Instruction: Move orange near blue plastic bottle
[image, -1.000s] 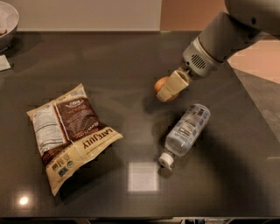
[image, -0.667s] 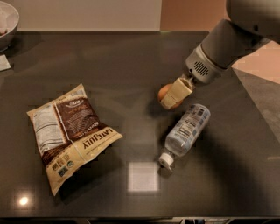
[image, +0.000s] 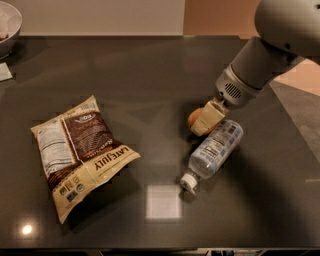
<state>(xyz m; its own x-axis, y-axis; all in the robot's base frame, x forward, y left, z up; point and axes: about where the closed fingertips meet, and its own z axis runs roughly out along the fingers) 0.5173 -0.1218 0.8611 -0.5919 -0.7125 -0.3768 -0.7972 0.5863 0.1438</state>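
Though its tan finger (image: 207, 117) covers most of the fruit, the one gripper (image: 205, 121) is opening at the single orange (image: 194, 118), low over the dark table (image: 150, 75), just beside the base end of the one blue plastic bottle (image: 215, 150); the bottle lies flat, white cap (image: 189, 182) toward the camera; one snack bag (image: 80, 152) lies well apart on the left; one bowl (image: 7, 25) is cut off top-left.

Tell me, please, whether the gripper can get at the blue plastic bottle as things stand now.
Probably yes, but not freely. The gripper is right beside the blue plastic bottle, with nothing between them; yet it is still opening at the orange, so it would need to move clear of that first.
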